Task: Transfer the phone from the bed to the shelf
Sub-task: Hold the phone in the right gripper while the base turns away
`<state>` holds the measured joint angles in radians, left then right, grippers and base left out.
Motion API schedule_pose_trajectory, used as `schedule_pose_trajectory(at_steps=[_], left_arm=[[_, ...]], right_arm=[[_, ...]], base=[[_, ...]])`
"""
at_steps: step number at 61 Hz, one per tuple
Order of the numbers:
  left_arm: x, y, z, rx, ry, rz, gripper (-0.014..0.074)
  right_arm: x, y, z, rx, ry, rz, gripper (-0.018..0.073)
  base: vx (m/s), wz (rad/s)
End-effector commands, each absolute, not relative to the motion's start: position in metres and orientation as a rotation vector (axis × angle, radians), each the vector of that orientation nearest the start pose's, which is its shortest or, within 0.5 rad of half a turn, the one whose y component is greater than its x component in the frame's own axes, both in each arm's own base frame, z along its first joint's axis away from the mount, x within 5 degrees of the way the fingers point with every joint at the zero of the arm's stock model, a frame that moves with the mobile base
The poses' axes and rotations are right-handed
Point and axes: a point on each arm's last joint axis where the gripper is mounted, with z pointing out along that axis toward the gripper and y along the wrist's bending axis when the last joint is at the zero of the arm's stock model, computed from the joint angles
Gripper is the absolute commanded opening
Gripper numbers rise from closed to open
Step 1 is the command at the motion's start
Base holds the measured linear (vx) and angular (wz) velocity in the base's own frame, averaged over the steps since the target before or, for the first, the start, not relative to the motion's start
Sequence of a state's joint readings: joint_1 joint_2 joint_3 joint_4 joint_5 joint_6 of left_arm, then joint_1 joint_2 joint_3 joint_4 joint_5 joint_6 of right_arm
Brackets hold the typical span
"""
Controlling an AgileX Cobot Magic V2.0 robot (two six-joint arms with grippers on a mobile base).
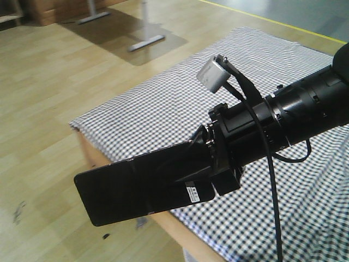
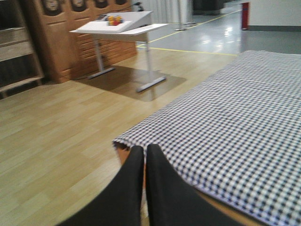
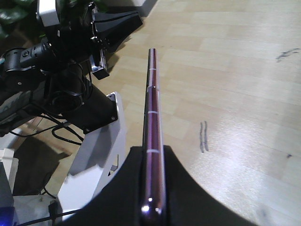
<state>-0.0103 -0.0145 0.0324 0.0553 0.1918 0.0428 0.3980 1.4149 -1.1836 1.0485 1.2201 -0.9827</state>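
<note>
Right claw [image 3: 154, 160] clamps the phone [image 1: 136, 188] past the bed's [image 1: 163, 109] corner.
Right arm reaches across the bed; left claw [image 2: 145, 151], tips together, hovers at its edge.

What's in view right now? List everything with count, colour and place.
phone: 1, glossy black with a pinkish edge, held in the air by the bed's corner
bed: 1, black-and-white check sheet, right half of the front view
desk: 1, white top on grey legs, on the floor beyond the bed; small coloured items on it, too small to tell
cabinet: 1, brown wood, behind the desk
floor: light wood planks, left of the bed
right gripper: 1, black, clamped on the phone's faces
left gripper: 1, black, fingers together, empty, near the bed's corner
</note>
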Motion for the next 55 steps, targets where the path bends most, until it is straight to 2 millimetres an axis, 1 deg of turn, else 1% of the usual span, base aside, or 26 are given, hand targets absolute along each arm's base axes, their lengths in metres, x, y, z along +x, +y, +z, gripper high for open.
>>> schedule_pose_trajectory(at_steps=[1, 55], left_arm=[[0.0547, -0.0001, 0.2015, 0.076, 1.582, 0.065, 0.0001], [0.0547, -0.0001, 0.2015, 0.076, 1.582, 0.065, 0.0001]], right_arm=[[0.2067, 0.1729, 0.3693, -1.273, 1.945, 1.316, -0.0001], [0.2067, 0.1729, 0.3693, -1.273, 1.945, 1.316, -0.0001]], base=[[-0.15, 0.59], [-0.14, 0.56]])
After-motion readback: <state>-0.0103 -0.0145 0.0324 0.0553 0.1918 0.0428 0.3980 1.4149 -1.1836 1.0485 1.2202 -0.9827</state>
